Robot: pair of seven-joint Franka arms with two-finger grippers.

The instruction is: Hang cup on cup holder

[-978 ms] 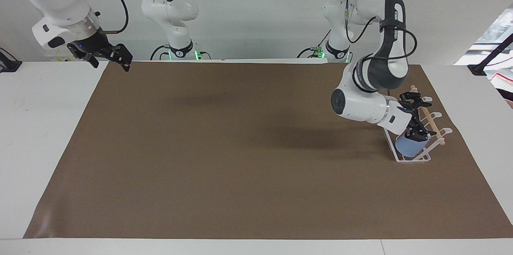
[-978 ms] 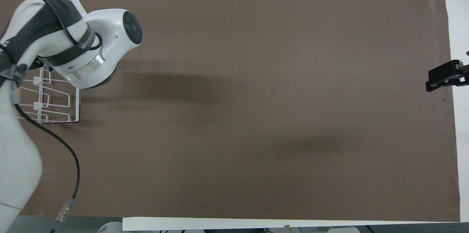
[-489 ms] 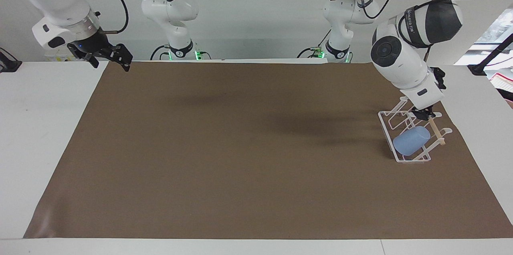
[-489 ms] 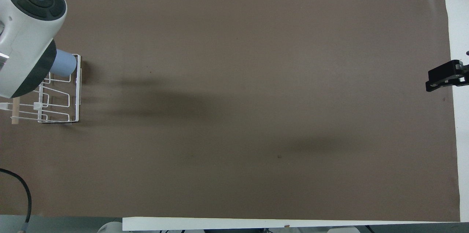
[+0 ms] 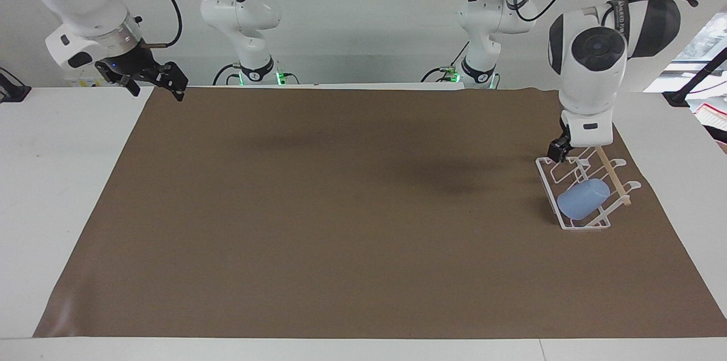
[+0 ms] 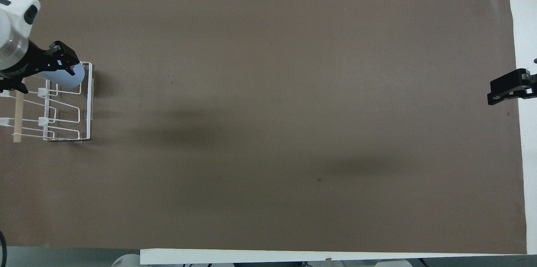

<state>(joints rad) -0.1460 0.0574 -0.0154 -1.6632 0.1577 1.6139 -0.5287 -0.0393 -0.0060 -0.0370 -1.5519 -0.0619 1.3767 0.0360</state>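
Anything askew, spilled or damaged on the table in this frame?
Nothing stands out. The cup hangs tilted on a prong of the cup holder, which stands square on the mat. The left end effector is over the holder, holding nothing.

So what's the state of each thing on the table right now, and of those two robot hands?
cup: lying tilted on a prong of the rack, held by nothing.
cup holder: standing on the brown mat, toward the left arm's end, its other prongs bare.
left end effector: raised over the cup holder, apart from the cup.
right end effector: empty, waiting over the middle of the mat's edge at the right arm's end.
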